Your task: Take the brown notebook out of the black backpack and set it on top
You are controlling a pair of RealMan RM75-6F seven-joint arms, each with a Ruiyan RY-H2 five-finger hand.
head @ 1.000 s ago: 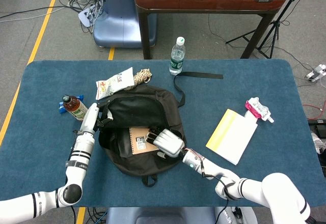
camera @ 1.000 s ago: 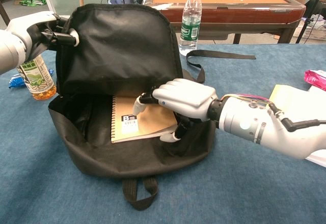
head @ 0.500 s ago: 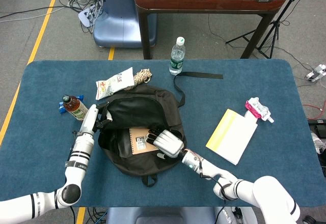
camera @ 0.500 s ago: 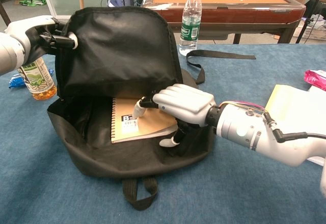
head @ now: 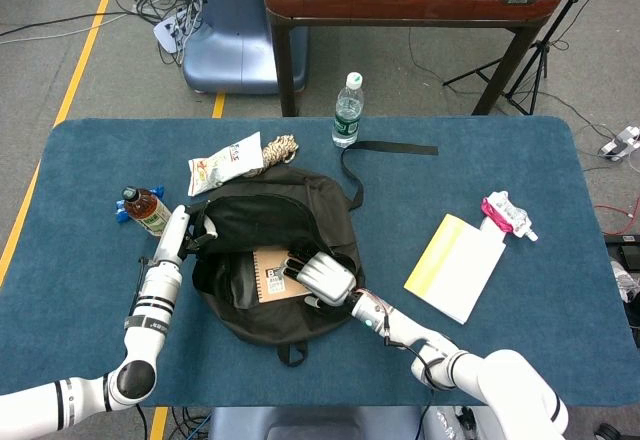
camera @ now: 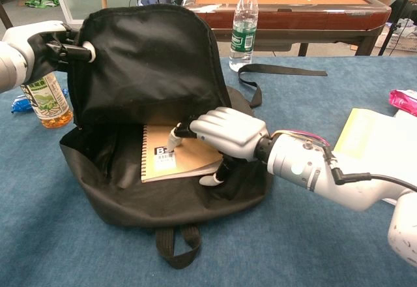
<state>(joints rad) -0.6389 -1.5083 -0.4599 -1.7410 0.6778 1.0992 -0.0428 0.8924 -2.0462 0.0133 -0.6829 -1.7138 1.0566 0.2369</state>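
The black backpack (head: 270, 215) (camera: 150, 59) lies open in the middle of the blue table. My left hand (head: 190, 235) (camera: 45, 42) grips the edge of its top flap and holds it raised. The brown spiral notebook (head: 268, 278) (camera: 163, 160) lies flat inside the opening, its label showing. My right hand (head: 322, 275) (camera: 225, 130) reaches into the bag from the right. Its fingers (camera: 179, 130) press on the notebook's cover and its thumb (camera: 210, 179) sits beside the near right corner, not pinching it.
A tea bottle (head: 145, 210) (camera: 42, 98) stands just left of the bag. Behind it are a snack bag (head: 225, 160), a rope coil (head: 282, 147), a water bottle (head: 346, 110) (camera: 245, 23) and the bag's strap (head: 390, 148). A yellow book (head: 455, 265) and pink pouch (head: 508, 215) lie right.
My right hand has slid a little left, further over the notebook's cover, and the notebook has shifted slightly left with it. The left hand keeps the flap up.
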